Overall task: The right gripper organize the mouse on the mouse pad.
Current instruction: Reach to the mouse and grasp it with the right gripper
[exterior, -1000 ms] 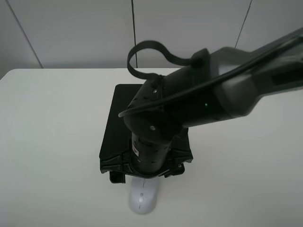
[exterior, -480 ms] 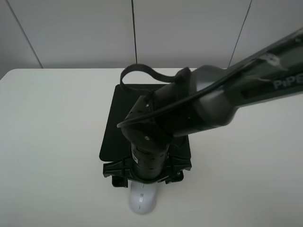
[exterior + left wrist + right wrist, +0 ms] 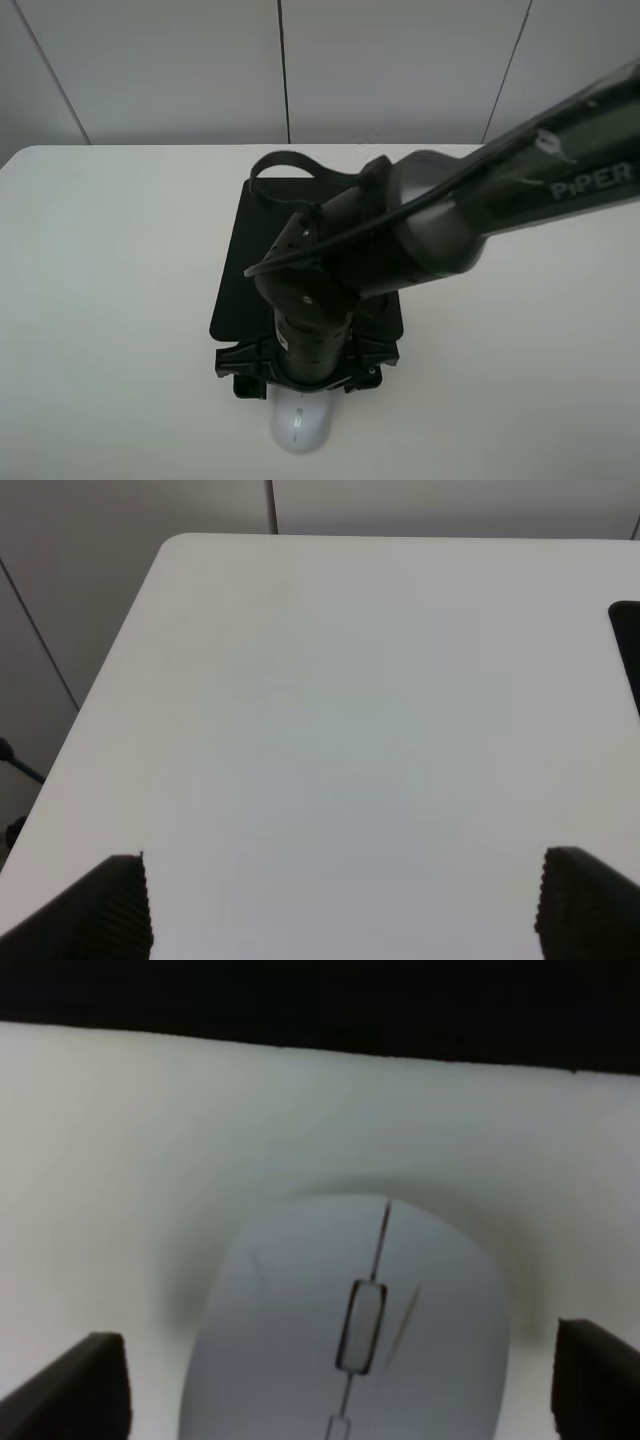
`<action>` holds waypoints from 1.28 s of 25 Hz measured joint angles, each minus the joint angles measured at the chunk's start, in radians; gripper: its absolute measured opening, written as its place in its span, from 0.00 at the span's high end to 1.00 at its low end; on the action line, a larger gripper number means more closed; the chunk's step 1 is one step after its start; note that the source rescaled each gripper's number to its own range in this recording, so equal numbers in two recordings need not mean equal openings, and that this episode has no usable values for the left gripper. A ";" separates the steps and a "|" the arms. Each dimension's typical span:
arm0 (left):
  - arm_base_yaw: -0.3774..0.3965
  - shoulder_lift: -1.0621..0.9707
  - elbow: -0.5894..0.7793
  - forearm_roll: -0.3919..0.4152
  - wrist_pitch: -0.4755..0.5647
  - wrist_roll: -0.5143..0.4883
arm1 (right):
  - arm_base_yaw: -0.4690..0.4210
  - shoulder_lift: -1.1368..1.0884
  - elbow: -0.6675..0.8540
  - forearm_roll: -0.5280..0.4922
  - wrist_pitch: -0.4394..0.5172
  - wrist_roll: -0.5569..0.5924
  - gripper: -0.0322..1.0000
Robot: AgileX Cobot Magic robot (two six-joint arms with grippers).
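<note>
The white mouse (image 3: 300, 428) lies on the white table just in front of the near edge of the black mouse pad (image 3: 250, 262), off the pad. My right gripper (image 3: 300, 390) hangs right over the mouse's far end, its wrist hiding all but the fingertips in the high view. In the right wrist view the gripper (image 3: 335, 1385) is open, with a fingertip on either side of the mouse (image 3: 350, 1320) and not touching it. The pad's edge (image 3: 300, 995) lies just beyond. My left gripper (image 3: 345, 915) is open and empty over bare table.
The white table (image 3: 110, 260) has a rounded far left corner and a grey panelled wall behind it. The right arm (image 3: 470, 215) crosses over the pad's right half. A sliver of the pad (image 3: 630, 650) shows in the left wrist view.
The right arm has dropped lower and shifted slightly toward the table's front, bringing the gripper down over the mouse. The mouse has not moved.
</note>
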State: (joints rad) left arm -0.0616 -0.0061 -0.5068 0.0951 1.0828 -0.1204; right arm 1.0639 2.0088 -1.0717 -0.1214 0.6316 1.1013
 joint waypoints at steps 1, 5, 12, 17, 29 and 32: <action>0.000 0.000 0.000 0.000 0.000 0.000 | 0.000 0.005 0.000 0.000 0.000 0.000 0.00; 0.000 0.000 0.000 0.000 0.000 0.000 | 0.000 0.009 0.000 0.002 0.005 0.001 0.00; 0.000 0.000 0.000 0.000 0.000 0.001 | 0.000 0.009 0.000 0.014 0.007 0.003 0.00; 0.000 0.000 0.000 0.000 0.000 0.001 | 0.000 0.009 0.000 0.016 0.009 0.004 0.00; 0.000 0.000 0.000 0.000 0.000 0.001 | 0.000 0.009 0.000 -0.021 0.063 0.011 0.94; 0.000 0.000 0.000 0.000 0.000 0.001 | 0.000 0.009 0.000 -0.029 0.064 0.011 0.95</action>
State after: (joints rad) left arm -0.0616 -0.0061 -0.5068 0.0951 1.0828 -0.1197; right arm 1.0639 2.0176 -1.0717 -0.1508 0.6961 1.1125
